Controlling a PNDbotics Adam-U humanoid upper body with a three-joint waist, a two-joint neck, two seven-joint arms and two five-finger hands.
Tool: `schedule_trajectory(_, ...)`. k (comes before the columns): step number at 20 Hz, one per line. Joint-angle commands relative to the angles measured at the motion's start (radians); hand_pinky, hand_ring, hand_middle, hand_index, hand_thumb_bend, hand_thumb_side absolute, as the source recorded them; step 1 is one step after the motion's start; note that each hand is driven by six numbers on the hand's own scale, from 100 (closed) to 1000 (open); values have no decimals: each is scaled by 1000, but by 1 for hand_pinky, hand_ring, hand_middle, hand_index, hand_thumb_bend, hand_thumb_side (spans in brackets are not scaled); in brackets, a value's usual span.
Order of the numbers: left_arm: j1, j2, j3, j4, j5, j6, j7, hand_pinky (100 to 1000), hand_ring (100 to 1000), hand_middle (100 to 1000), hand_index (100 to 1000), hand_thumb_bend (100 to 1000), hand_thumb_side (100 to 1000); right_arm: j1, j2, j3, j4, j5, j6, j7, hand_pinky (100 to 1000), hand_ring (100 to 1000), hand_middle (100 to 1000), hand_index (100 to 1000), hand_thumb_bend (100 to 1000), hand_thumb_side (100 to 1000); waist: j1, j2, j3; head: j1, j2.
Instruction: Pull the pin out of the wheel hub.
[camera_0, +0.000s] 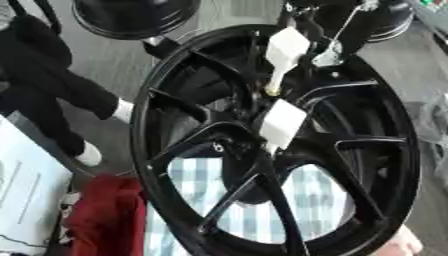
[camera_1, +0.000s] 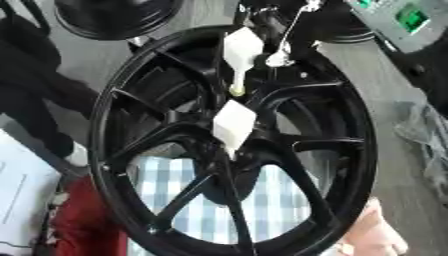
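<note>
One robot hand, the right (camera_0: 325, 22), black with silver parts, reaches in from the top edge over the rim of a large black multi-spoke alloy wheel (camera_0: 179, 100) lying flat. Its fingers are closed on the head of a white pin; they lie dark against the dark wheel. Just below the hand is that white plastic pin with a cube-shaped head (camera_0: 286, 49), its thin shaft running down to a yellowish tip close to the spokes. A small silver fitting (camera_0: 328, 56) hangs just beside that pin's head, on the side nearer the hand's wrist. Further below the hand, at the wheel's hub, a second white cube-headed pin (camera_0: 282, 122) sits where the spokes meet. Beyond the spokes, under the lower half of the wheel, shows a blue-and-white checked cloth (camera_0: 311, 197). At the wheel's lowest edge, far from the robot hand, a pink cloth lies by the rim. A red cloth (camera_0: 109, 215) lies well off to the lower left.
</note>
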Motion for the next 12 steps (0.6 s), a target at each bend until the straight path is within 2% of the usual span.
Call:
schedule_trajectory(1, -4, 16, 7, -11, 4, -1, -2, 743, 781, 700, 740, 235, 626, -20, -55, -57, -26, -27, 11, 1, 711, 604, 282, 458, 247, 100, 7, -26, -2, 5, -8)
schedule_trajectory(4, -4, 17, 8, -11, 5, -1, -1, 743, 781, 700, 740, 235, 626, -5, -92, -102, -45, -56, 35, -17, 711, 604, 281, 460, 232, 100, 8, -27, -5, 8, -9)
schedule_trajectory(8, -3, 19, 11, -12, 4, -2, 2, 743, 781, 701, 740, 235, 625, 39, -173, -188, -94, -101, 71, -82, 710, 604, 281, 461, 217, 100, 10, -27, -12, 12, -8)
schedule_trajectory(12, -2, 22, 16, -15, 3, -4, 8, 743, 781, 701, 739, 235, 624, 165, -314, -309, -174, -162, 107, -197, 708, 603, 281, 463, 200, 100, 10, -23, -17, 14, -11)
